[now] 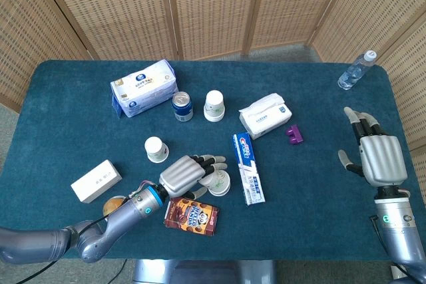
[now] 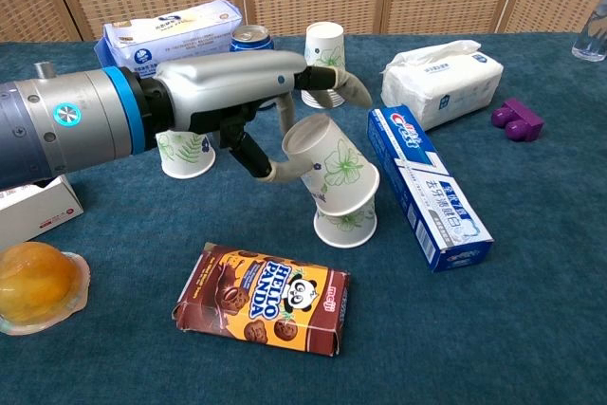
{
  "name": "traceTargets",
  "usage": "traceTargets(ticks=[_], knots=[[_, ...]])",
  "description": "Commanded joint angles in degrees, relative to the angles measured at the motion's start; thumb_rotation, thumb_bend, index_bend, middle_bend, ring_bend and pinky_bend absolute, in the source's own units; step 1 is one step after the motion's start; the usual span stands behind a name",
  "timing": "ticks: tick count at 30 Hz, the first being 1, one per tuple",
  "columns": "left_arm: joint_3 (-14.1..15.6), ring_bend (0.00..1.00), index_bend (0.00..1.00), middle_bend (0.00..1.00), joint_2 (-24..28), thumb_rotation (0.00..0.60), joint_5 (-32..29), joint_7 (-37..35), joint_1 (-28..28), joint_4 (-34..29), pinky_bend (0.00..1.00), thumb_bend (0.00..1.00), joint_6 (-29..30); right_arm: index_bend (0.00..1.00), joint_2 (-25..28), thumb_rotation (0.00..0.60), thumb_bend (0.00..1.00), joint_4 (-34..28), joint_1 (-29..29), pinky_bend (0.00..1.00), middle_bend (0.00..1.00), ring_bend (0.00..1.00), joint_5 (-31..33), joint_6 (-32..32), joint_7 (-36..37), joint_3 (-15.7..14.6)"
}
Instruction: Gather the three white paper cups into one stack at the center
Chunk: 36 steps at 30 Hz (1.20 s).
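My left hand [image 1: 182,176] [image 2: 237,97] is letting go of a white paper cup [image 2: 334,170] with a green flower print, tilted with its mouth down. Its rim sits over the top of a second upside-down cup [image 2: 346,223] [image 1: 221,184] near the table's middle. A third cup [image 1: 156,149] [image 2: 185,153] stands upside down to the left, behind my forearm. Further back, another cup tops a short stack [image 1: 213,106] [image 2: 325,56]. My right hand [image 1: 379,157] hovers open at the right edge, holding nothing.
A Hello Panda box [image 2: 262,297] lies just in front of the cups, and a toothpaste box [image 2: 427,185] to their right. Tissue packs [image 1: 265,115] [image 1: 143,87], a can [image 1: 182,106], a purple block [image 1: 295,135], a bottle [image 1: 354,71] and a white carton [image 1: 96,181] lie around.
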Motion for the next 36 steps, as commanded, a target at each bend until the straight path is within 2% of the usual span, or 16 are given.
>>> traceTargets(ticks=[1, 4, 10, 15, 21, 28, 36], knots=[[0.3, 0.0, 0.0, 0.0, 0.2, 0.6, -2.9, 4.2, -0.6, -0.3, 0.1, 0.47, 0.0, 0.01, 0.0, 0.6, 0.37, 0.1, -0.1, 0.53, 0.19, 0.16, 0.0, 0.0, 0.1, 0.0], [0.4, 0.0, 0.0, 0.0, 1.2, 0.6, -3.7, 5.8, 0.2, -1.7, 0.07, 0.46, 2.1, 0.01, 0.0, 0.6, 0.37, 0.4, -0.1, 0.53, 0.19, 0.16, 0.0, -0.2, 0.2, 0.0], [1.5, 0.0, 0.0, 0.0, 6.1, 0.6, -3.7, 6.2, 3.4, -5.3, 0.12, 0.47, 6.8, 0.01, -0.4, 0.6, 0.37, 1.1, 0.3, 0.53, 0.19, 0.16, 0.0, -1.0, 0.7, 0.1], [2.4, 0.0, 0.02, 0.0, 7.7, 0.6, -1.9, 4.3, 4.7, -6.1, 0.18, 0.47, 8.4, 0.01, -0.6, 0.6, 0.37, 1.7, 0.5, 0.53, 0.19, 0.16, 0.3, -1.4, 0.8, 0.1], [2.8, 0.0, 0.05, 0.01, 6.0, 0.6, -2.0, 4.8, 3.5, -4.8, 0.2, 0.47, 6.5, 0.01, -0.5, 0.6, 0.37, 1.7, 0.3, 0.53, 0.19, 0.16, 0.2, -1.3, 1.1, 0.2], [1.9, 0.01, 0.06, 0.02, 2.2, 0.6, -5.0, 9.1, 1.3, -1.4, 0.2, 0.47, 4.9, 0.0, -0.4, 0.6, 0.37, 2.3, -0.4, 0.53, 0.19, 0.16, 0.3, -1.1, 2.1, -0.1], [0.6, 0.01, 0.06, 0.02, 0.3, 0.6, -6.6, 10.0, -0.1, 0.3, 0.2, 0.46, 4.9, 0.0, -0.1, 0.6, 0.37, 2.5, -0.7, 0.53, 0.19, 0.16, 0.1, -0.8, 2.6, 0.0]])
